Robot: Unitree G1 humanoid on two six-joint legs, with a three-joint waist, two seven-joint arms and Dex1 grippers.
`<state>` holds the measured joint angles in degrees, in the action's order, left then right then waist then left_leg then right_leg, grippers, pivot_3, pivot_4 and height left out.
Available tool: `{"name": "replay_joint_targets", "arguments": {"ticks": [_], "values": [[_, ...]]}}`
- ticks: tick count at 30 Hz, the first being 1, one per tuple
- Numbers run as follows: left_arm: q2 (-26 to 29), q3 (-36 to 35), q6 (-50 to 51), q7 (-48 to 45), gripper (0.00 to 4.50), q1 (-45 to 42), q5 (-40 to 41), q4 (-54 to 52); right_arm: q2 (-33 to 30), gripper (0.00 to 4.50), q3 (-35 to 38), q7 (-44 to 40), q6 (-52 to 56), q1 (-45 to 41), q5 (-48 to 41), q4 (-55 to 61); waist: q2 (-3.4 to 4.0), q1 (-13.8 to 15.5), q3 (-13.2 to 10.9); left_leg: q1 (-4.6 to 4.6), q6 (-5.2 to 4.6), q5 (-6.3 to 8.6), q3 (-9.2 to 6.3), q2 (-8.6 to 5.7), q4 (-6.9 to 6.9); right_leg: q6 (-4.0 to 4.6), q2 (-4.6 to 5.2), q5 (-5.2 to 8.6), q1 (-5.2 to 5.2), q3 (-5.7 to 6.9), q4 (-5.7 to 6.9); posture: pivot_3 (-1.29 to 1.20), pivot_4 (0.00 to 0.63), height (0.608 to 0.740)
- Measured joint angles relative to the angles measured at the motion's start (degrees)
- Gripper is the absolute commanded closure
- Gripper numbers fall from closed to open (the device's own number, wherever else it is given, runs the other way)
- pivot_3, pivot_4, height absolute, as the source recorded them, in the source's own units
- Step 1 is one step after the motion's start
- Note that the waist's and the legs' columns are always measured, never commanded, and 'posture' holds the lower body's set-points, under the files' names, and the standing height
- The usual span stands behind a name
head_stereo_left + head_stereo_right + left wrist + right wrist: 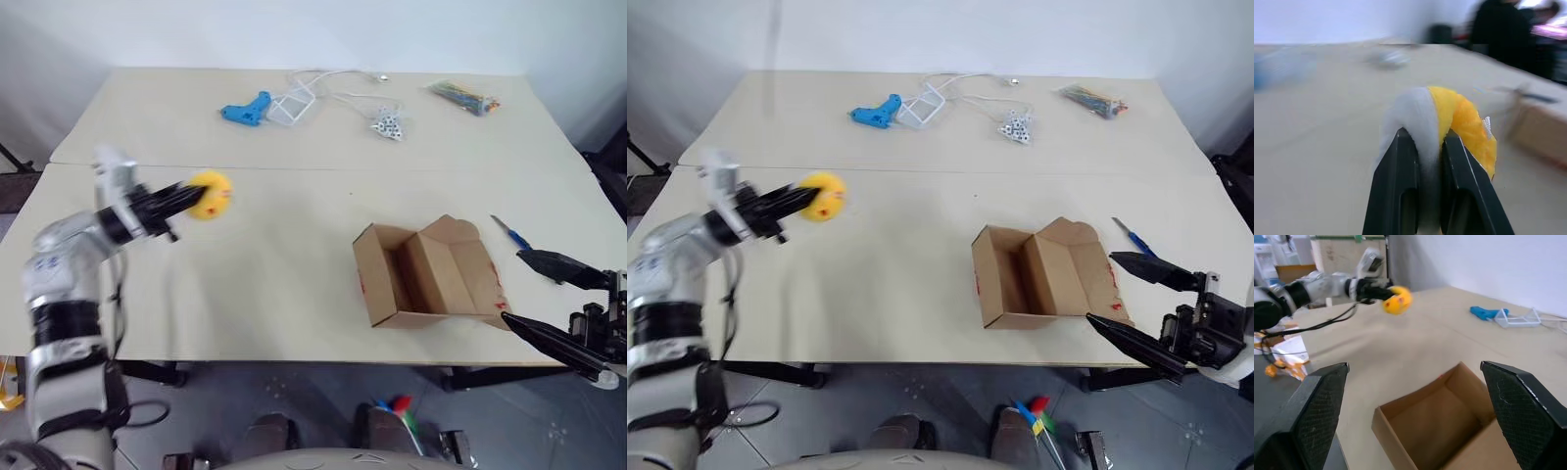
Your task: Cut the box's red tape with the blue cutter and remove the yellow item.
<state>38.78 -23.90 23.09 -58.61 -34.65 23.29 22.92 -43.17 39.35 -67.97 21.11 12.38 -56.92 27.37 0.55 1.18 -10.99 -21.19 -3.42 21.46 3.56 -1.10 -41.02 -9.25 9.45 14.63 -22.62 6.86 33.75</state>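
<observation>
The yellow item (212,194), a small yellow-orange ball with a white patch, hangs above the table's left side, and my left gripper (192,201) is shut on it. In the left wrist view both black fingers (1400,166) pinch the yellow item (1464,122). The brown box (426,274) lies open at the front right, its flaps spread, with a bit of red tape (361,285) on its left side. The blue cutter (509,232) lies on the table just right of the box. My right gripper (511,287) stands open beside the box's right front corner, holding nothing.
A light blue pistol-shaped tool (245,111), a white wire frame (291,106) with a cable, a small spotted bag (389,125) and a packet of coloured ties (462,95) lie along the table's far side. The table's front edge (294,360) runs close under the box.
</observation>
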Motion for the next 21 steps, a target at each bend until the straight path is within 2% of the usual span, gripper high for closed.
{"name": "replay_joint_targets", "arguments": {"ticks": [3,6,8,9,13,19,21], "values": [[1.9,-5.9,0.0,3.1,4.37,8.5,1.4,-2.6,0.0,0.00,-4.1,-0.1,-0.3,-5.2,0.2,-0.8,0.01,0.6,0.0,0.03,0.00,0.02,-0.25,-0.07,-0.07,0.00,0.07,0.00,0.11,-0.05,0.03,0.00,0.150,0.740],[1.6,-7.3,1.5,5.3,4.37,12.8,2.8,-4.6,0.0,0.00,-6.6,-0.5,-0.4,-7.3,0.7,-1.4,0.01,1.7,0.0,0.00,0.06,0.05,-0.50,-0.11,-0.07,0.01,0.08,0.00,0.15,-0.04,0.04,0.00,0.150,0.740],[1.1,-7.3,3.3,6.7,3.64,13.1,3.8,-5.3,0.0,0.00,-8.0,-1.5,-0.6,-7.8,1.5,-3.0,0.00,2.0,0.0,-0.02,0.08,0.06,-0.58,-0.15,-0.06,0.02,0.07,0.00,0.15,-0.03,0.06,0.00,0.150,0.740],[0.9,-7.2,3.8,7.3,3.45,13.4,4.0,-5.7,0.0,0.00,-8.4,-1.9,-0.8,-7.8,1.9,-3.8,0.01,2.0,0.0,-0.02,0.08,0.06,-0.56,-0.17,-0.02,0.02,0.07,0.00,0.14,-0.03,0.06,0.00,0.150,0.740],[0.9,-6.5,3.8,10.9,2.14,14.9,3.3,-6.0,0.0,0.00,-9.8,-3.6,-2.7,-9.6,5.0,-7.9,0.02,1.1,0.0,0.00,0.12,0.09,-0.42,-0.13,0.09,0.01,0.00,0.00,0.06,0.06,0.05,0.00,0.150,0.740],[4.3,-6.5,2.9,8.1,0.29,18.6,3.9,-9.7,0.0,0.00,-9.9,-4.1,-4.5,-10.9,6.7,-10.1,0.01,0.0,0.0,0.01,0.14,0.10,-0.30,-0.01,0.12,0.02,-0.05,0.00,0.04,0.18,0.02,0.00,0.150,0.740],[7.8,-6.6,0.7,4.7,0.29,21.6,3.9,-11.4,0.0,0.00,-10.0,-4.3,-4.8,-11.0,6.8,-10.5,0.01,-0.2,0.0,0.06,0.17,0.12,-0.17,0.04,0.13,0.03,-0.05,0.00,0.02,0.20,0.01,0.00,0.150,0.740]]}}
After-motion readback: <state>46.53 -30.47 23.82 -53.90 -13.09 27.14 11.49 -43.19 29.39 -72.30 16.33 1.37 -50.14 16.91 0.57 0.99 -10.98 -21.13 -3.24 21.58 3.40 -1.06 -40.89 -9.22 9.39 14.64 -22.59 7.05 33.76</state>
